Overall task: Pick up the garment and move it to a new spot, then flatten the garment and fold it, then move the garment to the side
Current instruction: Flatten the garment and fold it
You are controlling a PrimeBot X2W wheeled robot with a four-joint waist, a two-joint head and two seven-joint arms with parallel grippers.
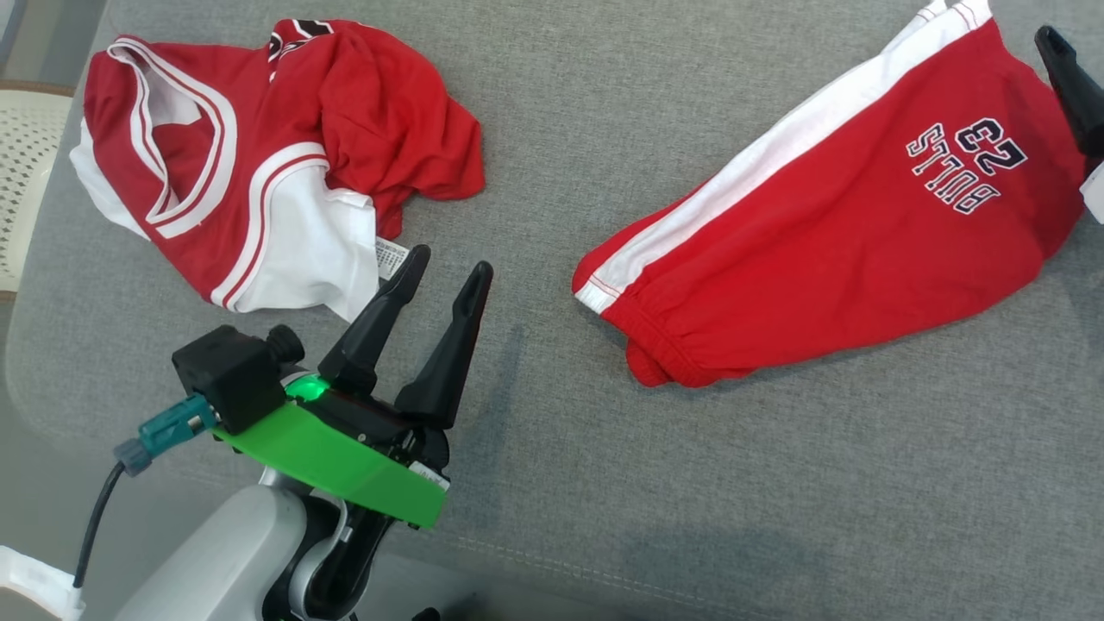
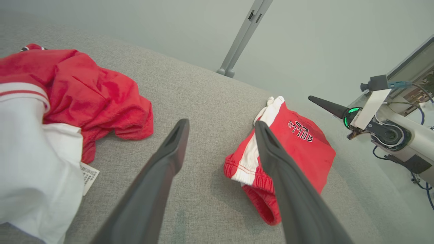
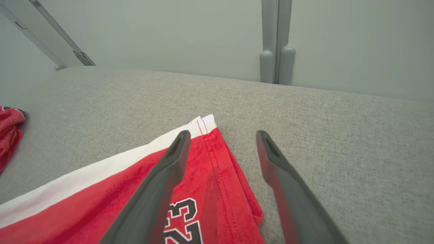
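Two red-and-white pieces lie well apart on the grey cloth-covered bench (image 1: 535,129). The shorts (image 1: 828,250) are on the robot's right, lying flat and slanting across the bench. A white stripe runs along one long edge, the gathered waistband is at the near end, and the print "BULLS 23" is close to the far end. On the left lies a jersey (image 1: 259,147) in a crumpled heap, a white sleeve and a small printed label (image 1: 391,256) showing at its lower edge.

The left claw (image 1: 451,260) stands wide open with nothing between its fingers. It is over bare bench just beside the jersey's label, between the two pieces but much nearer the jersey.

The right claw (image 3: 222,134) is at the far hem of the shorts, also spread wide and gripping nothing. In its wrist view one finger lies over the red cloth by the white-striped corner and the other over bare bench — whether either tip touches the cloth is hard to tell from this angle. Behind the bench a grey post (image 3: 276,44) rises against a pale wall.
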